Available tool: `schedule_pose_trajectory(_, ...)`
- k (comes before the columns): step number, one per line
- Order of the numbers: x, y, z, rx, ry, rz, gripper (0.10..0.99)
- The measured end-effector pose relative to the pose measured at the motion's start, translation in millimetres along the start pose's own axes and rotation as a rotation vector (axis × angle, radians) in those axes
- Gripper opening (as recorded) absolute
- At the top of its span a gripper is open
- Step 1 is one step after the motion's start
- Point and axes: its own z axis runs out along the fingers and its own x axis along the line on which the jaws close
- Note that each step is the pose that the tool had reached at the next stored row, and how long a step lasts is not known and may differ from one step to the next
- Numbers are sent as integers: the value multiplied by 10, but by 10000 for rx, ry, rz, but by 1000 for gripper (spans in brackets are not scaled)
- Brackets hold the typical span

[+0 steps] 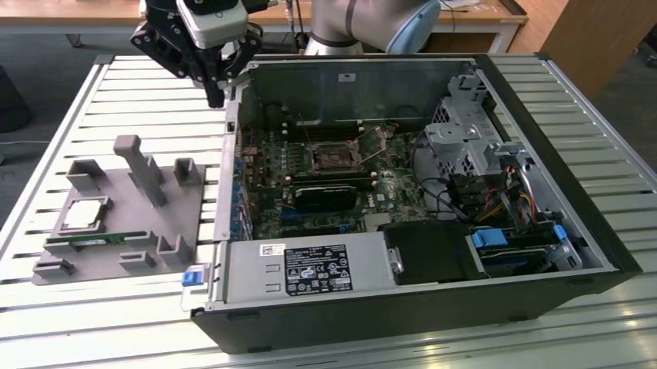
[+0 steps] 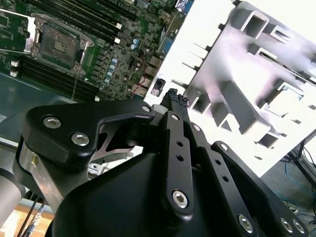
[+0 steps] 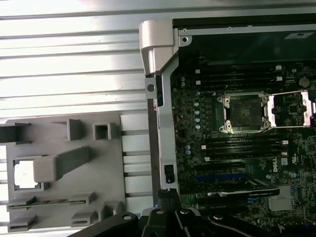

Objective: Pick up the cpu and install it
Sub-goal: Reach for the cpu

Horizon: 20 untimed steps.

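Hanging above the slatted silver metal table [image 1: 144, 100] at the far corner of the open black computer case [image 1: 575, 154], the arm's black gripper [image 1: 215, 98] points downward. Its two fingers are pressed together with nothing between them, as both wrist views also show [image 2: 174, 96] [image 3: 168, 194].

The cpu [image 1: 85, 215], a small flat square chip with a shiny silver-grey top and a pale rim, lies flat in a square recess of the grey moulded plastic holder tray [image 1: 195, 204]. This tray rests on the table just beside the case, on the exterior view's left. The first wrist view shows the chip [image 3: 24, 175] partly behind one of the tray's [image 3: 98, 173] upright posts. The gripper is well apart from the chip and touches nothing.

A long narrow green memory stick [image 1: 98, 240] sits in a slot of the same tray, just beside the chip.

Inside the case lies the green motherboard [image 1: 308, 192]. Its square metal-framed processor socket [image 1: 334, 157] is open, with the retaining frame swung aside, and it shows in both wrist views [image 3: 244, 113] [image 2: 59, 44].
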Motion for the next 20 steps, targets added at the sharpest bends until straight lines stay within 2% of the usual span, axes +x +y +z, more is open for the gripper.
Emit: schedule_pose_trajectory(20, 135, -11, 6, 4, 36, 0, 106)
